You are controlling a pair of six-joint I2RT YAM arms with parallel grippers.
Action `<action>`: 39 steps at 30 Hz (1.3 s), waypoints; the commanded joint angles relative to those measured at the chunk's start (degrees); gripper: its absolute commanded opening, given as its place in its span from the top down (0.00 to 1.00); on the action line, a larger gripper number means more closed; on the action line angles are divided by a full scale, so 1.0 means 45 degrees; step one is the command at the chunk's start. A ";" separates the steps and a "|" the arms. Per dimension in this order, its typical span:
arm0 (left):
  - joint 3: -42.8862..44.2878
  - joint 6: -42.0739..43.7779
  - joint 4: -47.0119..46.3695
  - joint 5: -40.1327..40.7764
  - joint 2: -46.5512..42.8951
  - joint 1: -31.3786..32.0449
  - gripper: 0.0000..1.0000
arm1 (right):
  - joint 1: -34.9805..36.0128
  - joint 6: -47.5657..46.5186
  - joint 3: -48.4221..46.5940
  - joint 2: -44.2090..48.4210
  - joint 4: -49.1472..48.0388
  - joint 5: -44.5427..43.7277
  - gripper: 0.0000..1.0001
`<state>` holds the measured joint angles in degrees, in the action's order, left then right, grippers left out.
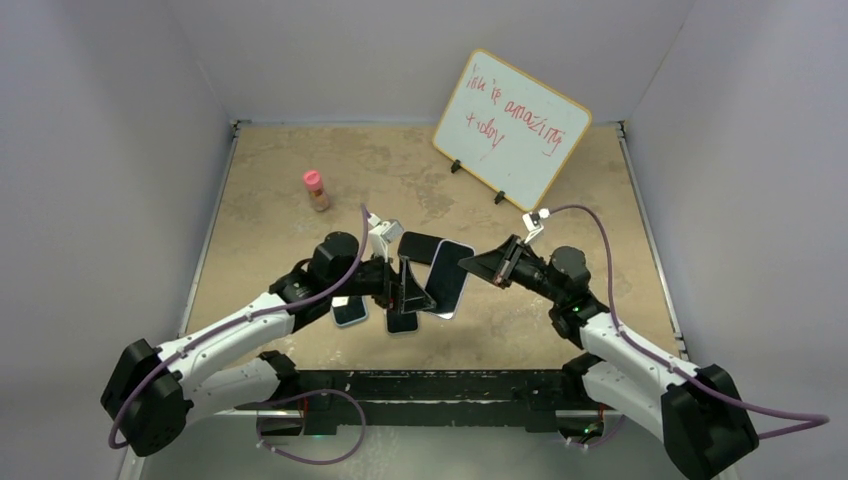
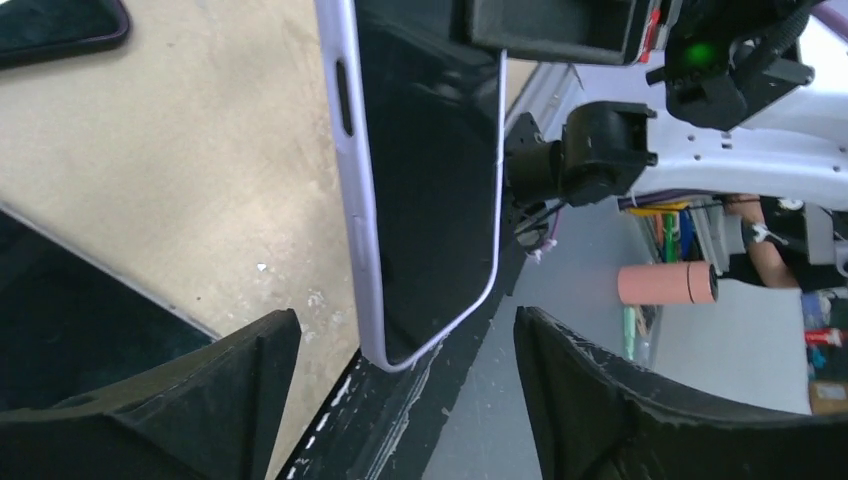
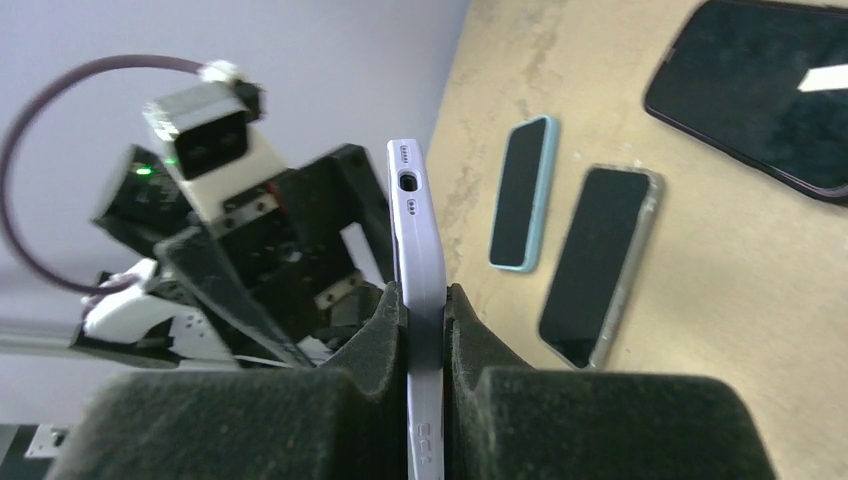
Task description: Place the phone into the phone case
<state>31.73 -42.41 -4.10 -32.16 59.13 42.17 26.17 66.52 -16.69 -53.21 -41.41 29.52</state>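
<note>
While the right gripper (image 3: 425, 312) pinches the smooth lilac rounded-corner phone case (image 3: 416, 235), glossy black phone (image 2: 430, 180) inside, between spongy black pads (image 3: 368, 345) above the speckled tan table (image 1: 270, 180), the left gripper (image 2: 405, 322) stands spread, flanking its lower corner.

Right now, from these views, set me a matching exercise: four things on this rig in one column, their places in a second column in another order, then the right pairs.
1. whiteboard
2. pink-capped bottle
3. lavender phone
4. blue-cased phone

A. clamped in the right end effector
B. flat on the table, beside the clear-cased phone
C. propped up, far right
D. upright, far left

Pairs: 1-C, 2-D, 3-A, 4-B
</note>
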 commanded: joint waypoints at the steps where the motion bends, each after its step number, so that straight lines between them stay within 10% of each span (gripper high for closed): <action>1: 0.1542 0.2068 0.2681 0.1847 -0.0692 -0.0006 0.16 | -0.0119 -0.1203 -0.0910 0.0073 0.1547 -0.0553 1.00; 12: 0.3267 0.5044 0.6486 0.5987 -0.1168 -0.0015 0.09 | -0.1668 -0.4906 -0.2791 -0.1200 0.9678 -0.1774 1.00; 25: 0.3189 0.5187 0.6706 0.6355 -0.1701 0.0006 0.08 | -0.2729 -0.5542 -0.2455 -0.3874 0.8484 -0.0807 1.00; 39: 0.3077 0.4857 0.6495 0.6505 -0.1715 -0.0011 0.08 | -0.2786 -0.5705 -0.3192 -0.2707 1.1117 -0.3546 0.40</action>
<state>44.29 -20.36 26.68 -3.01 51.75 42.17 13.74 42.17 -27.55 -69.56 4.19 18.28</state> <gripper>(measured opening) 0.919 0.529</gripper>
